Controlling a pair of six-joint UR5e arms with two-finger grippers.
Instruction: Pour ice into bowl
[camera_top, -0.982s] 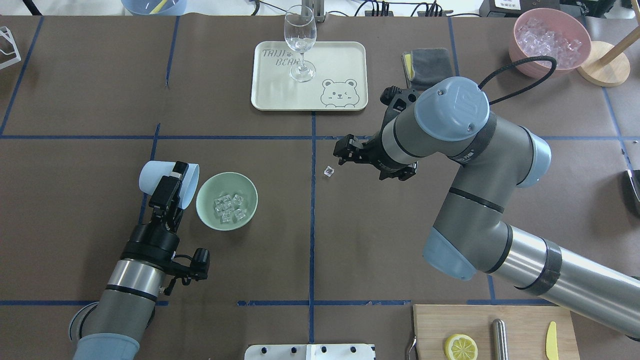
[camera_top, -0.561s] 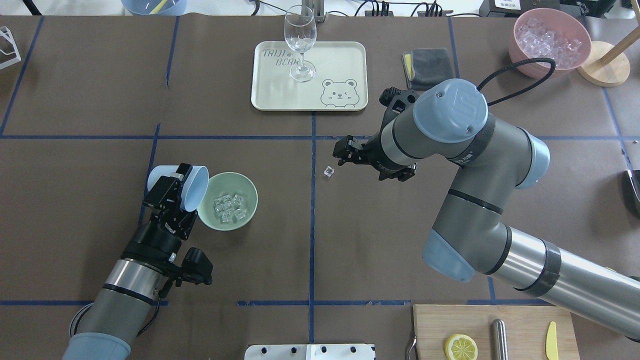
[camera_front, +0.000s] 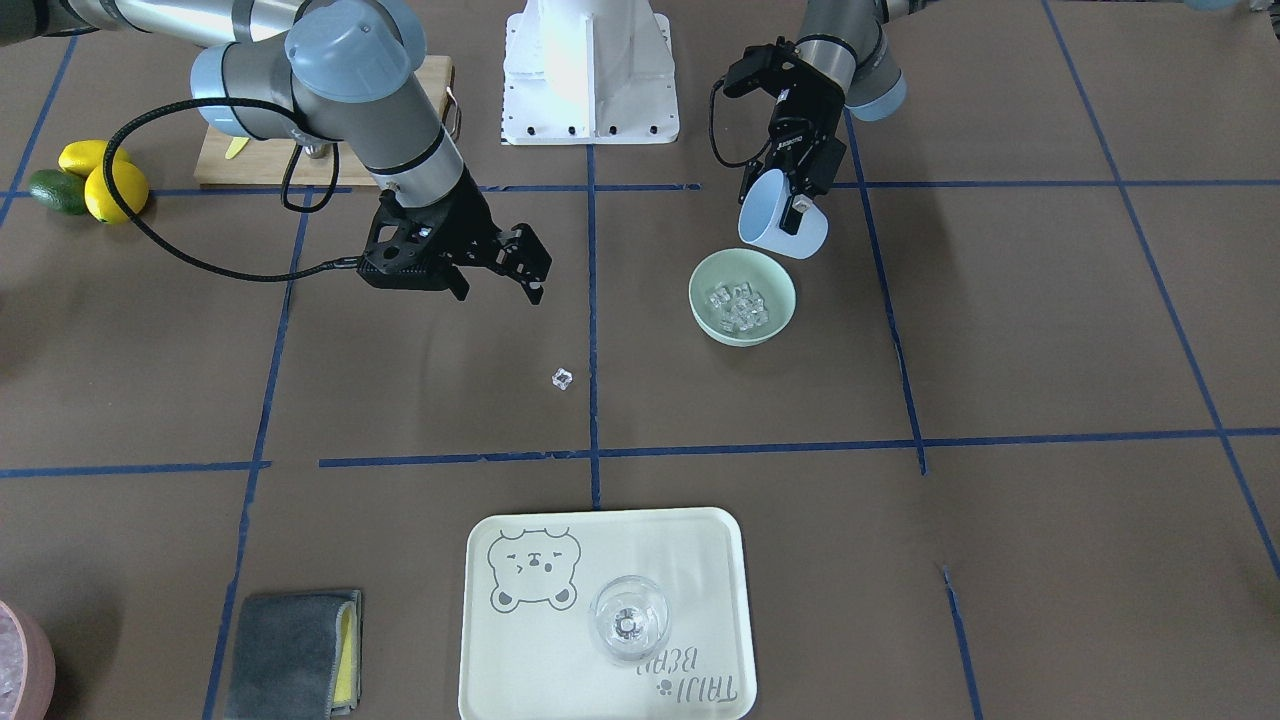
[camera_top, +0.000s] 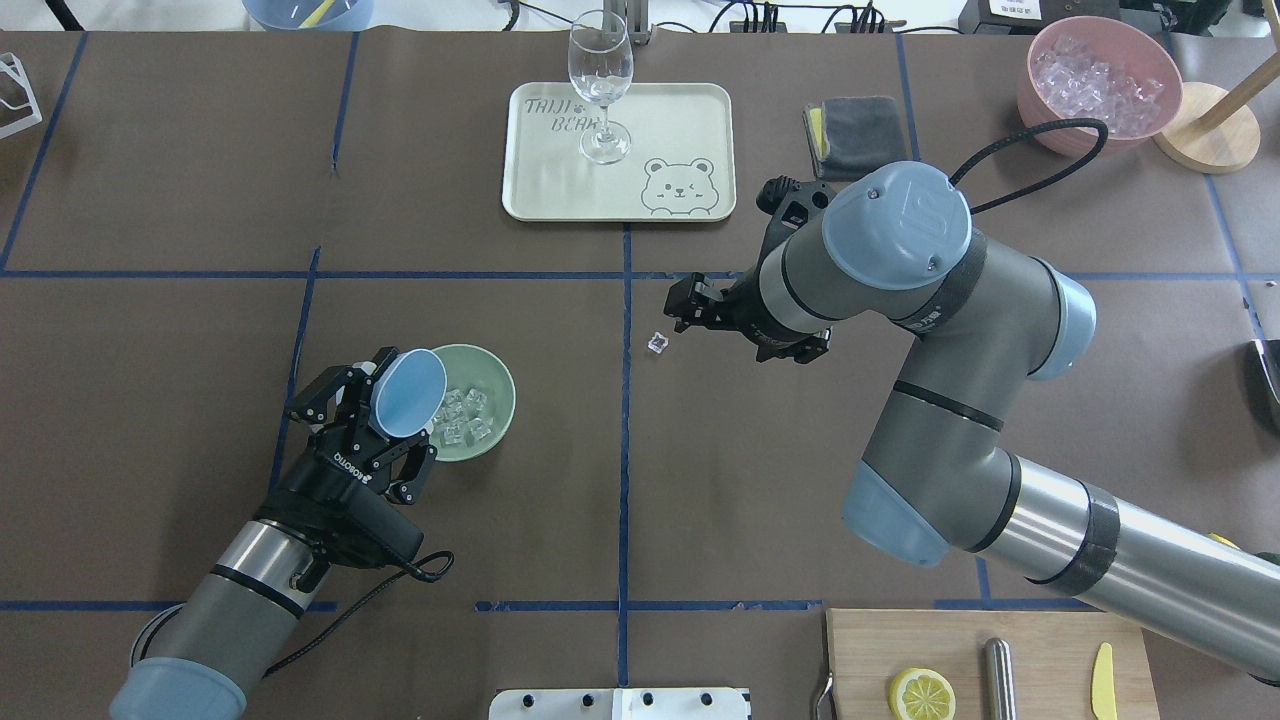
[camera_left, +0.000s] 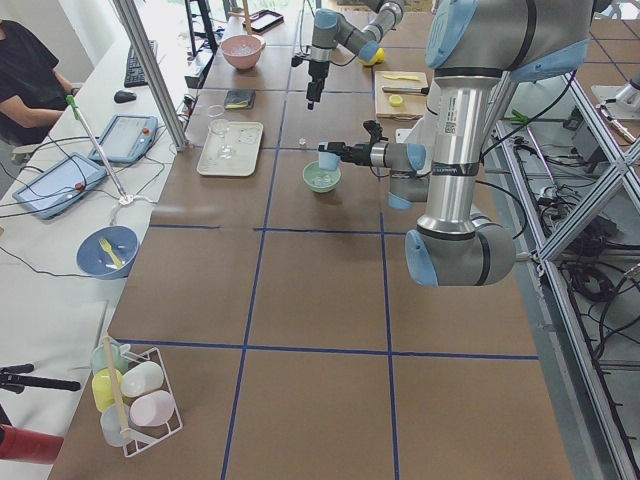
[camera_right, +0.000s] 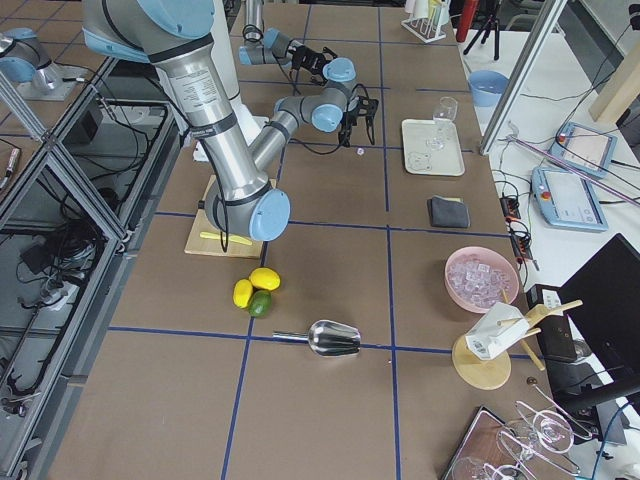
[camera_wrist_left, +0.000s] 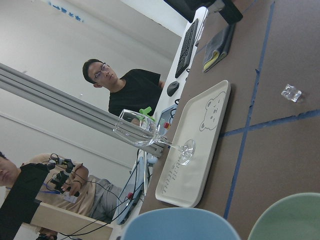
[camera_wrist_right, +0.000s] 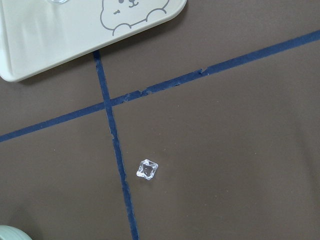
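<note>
Blue cup, gripped by left tool, hangs over the bowl edge.

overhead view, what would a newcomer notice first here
The left gripper clamps a tilted light blue cup by the rim of the mint bowl, which holds a heap of ice. One stray cube lies alone beside the blue tape line, just off the open right gripper.

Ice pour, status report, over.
Left claw shut on tilted light blue plastic cup. Right claw open, empty. Clear ice cubes in round mint-green plastic bowl. One stray clear cube on table.
</note>
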